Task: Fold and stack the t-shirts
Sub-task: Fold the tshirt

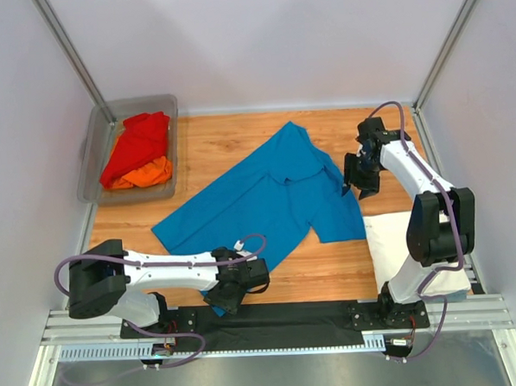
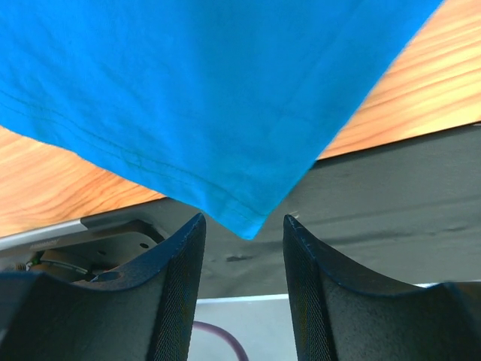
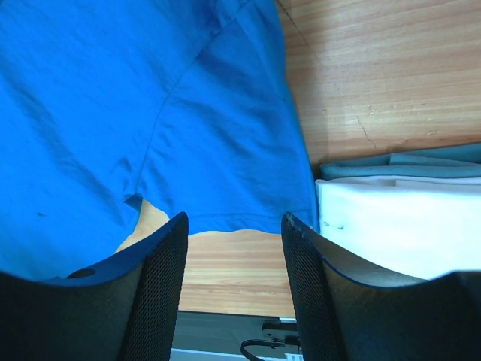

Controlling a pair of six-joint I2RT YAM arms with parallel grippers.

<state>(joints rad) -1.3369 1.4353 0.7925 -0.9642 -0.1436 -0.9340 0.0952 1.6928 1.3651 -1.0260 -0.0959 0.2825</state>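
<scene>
A bright blue t-shirt (image 1: 267,201) lies spread, slanted, across the middle of the table. My left gripper (image 1: 224,300) is open at the shirt's near corner by the table's front edge. In the left wrist view that blue corner (image 2: 225,113) points down between the open fingers (image 2: 242,219), apart from both. My right gripper (image 1: 356,186) is open just above the shirt's right sleeve. The right wrist view (image 3: 234,218) shows the sleeve hem (image 3: 225,150) ahead of the fingers. A folded white t-shirt (image 1: 416,245) lies at the right, also in the right wrist view (image 3: 398,218). Red (image 1: 139,146) and orange (image 1: 146,175) shirts lie crumpled.
The red and orange shirts sit in a grey see-through tub (image 1: 129,106) at the back left. A black mat strip (image 1: 316,315) runs along the table's front edge. Slanted metal frame posts (image 1: 73,56) stand at the back corners, with white walls around.
</scene>
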